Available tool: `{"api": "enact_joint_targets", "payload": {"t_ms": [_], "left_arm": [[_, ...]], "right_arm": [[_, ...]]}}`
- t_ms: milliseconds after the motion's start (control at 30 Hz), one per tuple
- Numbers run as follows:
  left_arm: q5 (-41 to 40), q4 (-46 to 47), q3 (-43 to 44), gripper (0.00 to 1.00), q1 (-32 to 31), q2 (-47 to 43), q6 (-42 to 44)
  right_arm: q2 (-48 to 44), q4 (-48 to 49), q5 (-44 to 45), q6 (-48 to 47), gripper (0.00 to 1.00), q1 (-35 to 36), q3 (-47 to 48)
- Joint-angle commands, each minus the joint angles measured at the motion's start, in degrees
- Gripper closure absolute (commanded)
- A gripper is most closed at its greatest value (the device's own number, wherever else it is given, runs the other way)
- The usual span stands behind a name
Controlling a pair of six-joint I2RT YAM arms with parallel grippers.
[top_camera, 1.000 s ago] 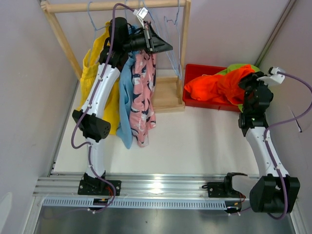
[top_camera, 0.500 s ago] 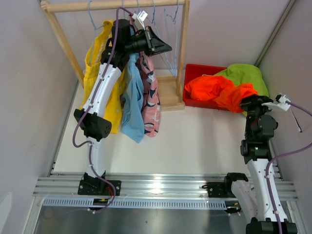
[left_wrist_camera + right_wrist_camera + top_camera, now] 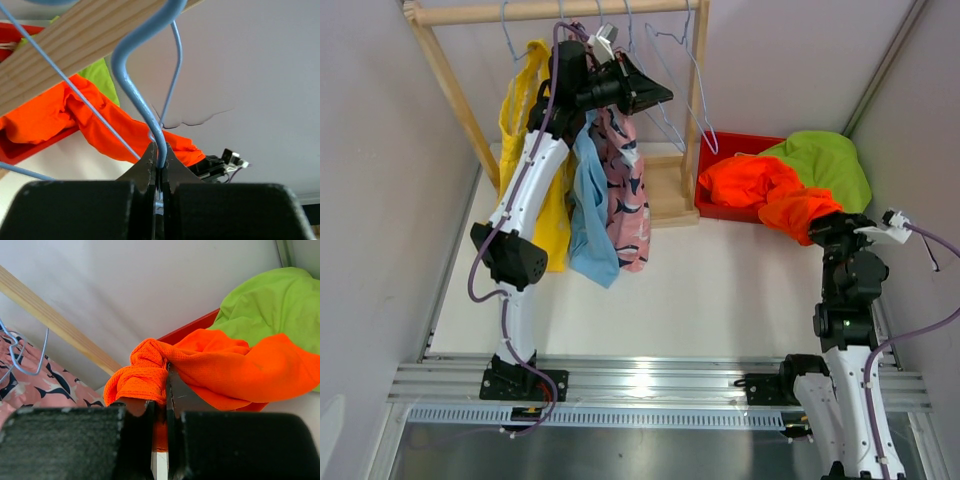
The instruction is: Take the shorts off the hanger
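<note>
Yellow shorts (image 3: 525,130), light blue shorts (image 3: 588,215) and pink patterned shorts (image 3: 625,200) hang from blue wire hangers on the wooden rail (image 3: 520,12). My left gripper (image 3: 655,97) is up at the rail, shut on the side of a blue hanger (image 3: 145,110). The orange shorts (image 3: 760,190) spill over the front wall of the red bin (image 3: 720,140), beside the lime green shorts (image 3: 825,165). My right gripper (image 3: 830,228) is shut on a bunched fold of the orange shorts (image 3: 225,365).
The wooden rack's right post (image 3: 698,100) and base (image 3: 665,200) stand just left of the bin. An empty blue hanger (image 3: 680,90) hangs near that post. Grey walls close in on both sides. A metal rail (image 3: 640,380) runs along the near edge.
My right arm has pulled back toward the near edge, drawing the orange shorts out over the bin's front. The left gripper stayed at the rail; the hanging shorts swung slightly.
</note>
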Motion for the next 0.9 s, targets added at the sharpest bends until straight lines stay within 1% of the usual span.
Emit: {"api": "enact_joint_targets", "payload": {"t_ms": [0, 33, 67, 100, 133, 167, 200, 233, 300, 333, 367, 400, 433, 467, 533, 567, 633, 700, 867], "left_arm": [[-1.9, -2.3, 1.5, 1.00, 1.8, 0.2, -10.7], [-2.0, -2.1, 1.0, 0.97, 1.7, -0.6, -10.7], [-1.8, -2.2, 0.3, 0.81, 1.6, -1.2, -9.7], [-1.6, -2.2, 0.1, 0.70, 1.3, -1.8, -8.9], [-1.3, -2.0, -1.3, 0.57, 0.6, -3.6, -8.2], [-0.8, -1.3, -2.6, 0.16, 0.2, -4.4, -6.9], [0.3, -1.1, -3.3, 0.12, -0.6, -5.4, -6.2], [0.9, -0.6, -5.0, 0.10, -1.1, -7.1, -4.9], [2.0, -0.4, -6.3, 0.10, -1.9, -9.5, -3.1], [3.2, 0.0, -7.9, 0.07, -2.8, -10.8, -2.2], [3.6, 0.3, -9.8, 0.04, -3.1, -13.8, -0.3], [4.2, 0.3, -12.0, 0.02, -3.8, -15.4, 2.4], [4.1, -0.3, -12.6, 0.01, -3.9, -16.8, 4.0], [4.0, -2.4, -13.2, 0.01, -3.9, -19.4, 5.6], [3.0, -5.2, -13.8, 0.01, -3.8, -21.8, 9.5], [1.5, -8.3, -13.7, 0.01, -3.8, -22.7, 13.2], [0.4, -10.5, -13.5, 0.01, -3.6, -24.9, 16.9], [-2.3, -13.6, -13.3, 0.01, -3.6, -27.3, 19.8], [-13.4, -22.9, -8.7, 0.01, -3.5, -30.2, 29.2]], "right_arm": [[-3.2, 0.5, -0.5, 1.6, 1.00, 0.1, -0.9], [-3.8, 0.0, -0.4, 1.7, 1.00, 0.1, -1.0], [-4.1, -1.0, -0.5, 1.6, 1.00, 0.1, -1.0], [-4.9, -1.5, -0.6, 1.6, 1.00, 0.1, -0.9], [-5.2, -1.9, -0.7, 1.3, 1.00, 0.1, -0.9], [-5.5, -2.8, -0.7, 1.2, 1.00, 0.1, -0.8], [-6.2, -3.2, -0.8, 1.2, 1.00, 0.1, -0.7], [-6.5, -4.4, -0.8, 1.0, 1.00, 0.1, -0.6], [-7.0, -5.7, -0.9, 0.7, 1.00, 0.1, 0.3], [-7.4, -6.5, -0.8, 0.6, 0.96, 0.1, 0.8], [-7.5, -8.0, -0.9, 0.4, 0.74, 0.1, 1.2], [-7.2, -10.3, -0.7, 0.1, 0.42, 0.1, 2.6], [-6.8, -13.0, -0.2, -0.1, 0.06, 0.1, 3.4], [-6.1, -14.5, 0.0, -0.2, 0.01, 0.1, 4.5], [-4.6, -16.3, 1.3, -1.7, 0.01, 0.1, 7.1], [-2.8, -17.0, 1.8, -2.4, 0.01, 0.1, 7.8], [-0.8, -18.4, 2.4, -4.0, 0.01, 0.1, 10.5], [1.8, -18.7, 2.6, -4.7, 0.00, 0.1, 11.9], [5.5, -17.1, 1.4, -5.7, 0.00, 0.1, 14.8]]}}
